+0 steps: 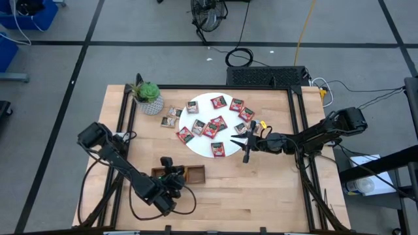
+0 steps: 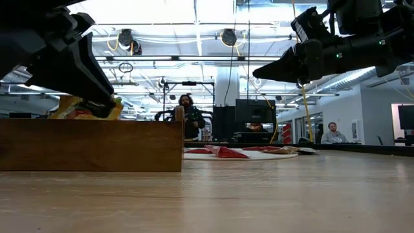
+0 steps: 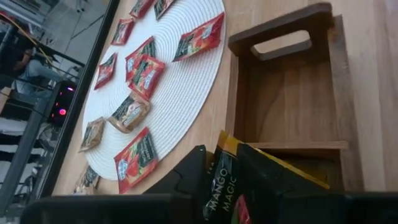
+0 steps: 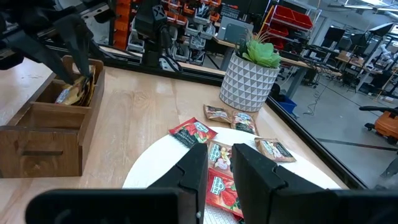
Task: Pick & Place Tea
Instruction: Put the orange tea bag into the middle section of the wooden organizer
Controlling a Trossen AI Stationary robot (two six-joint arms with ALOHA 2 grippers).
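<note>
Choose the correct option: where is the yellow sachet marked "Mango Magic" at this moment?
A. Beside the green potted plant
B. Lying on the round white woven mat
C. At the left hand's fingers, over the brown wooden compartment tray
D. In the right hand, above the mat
C: the left wrist view shows the yellow "Mango Magic" sachet between the left hand's fingers, directly over the brown wooden compartment tray, away from the round white woven mat.

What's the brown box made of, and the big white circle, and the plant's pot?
The tray looks like stained wood: grain shows. The white disc seems woven cord or fibre, with ridged rings. The pot looks like matte ceramic, maybe plastic, with a triangle pattern.
</note>
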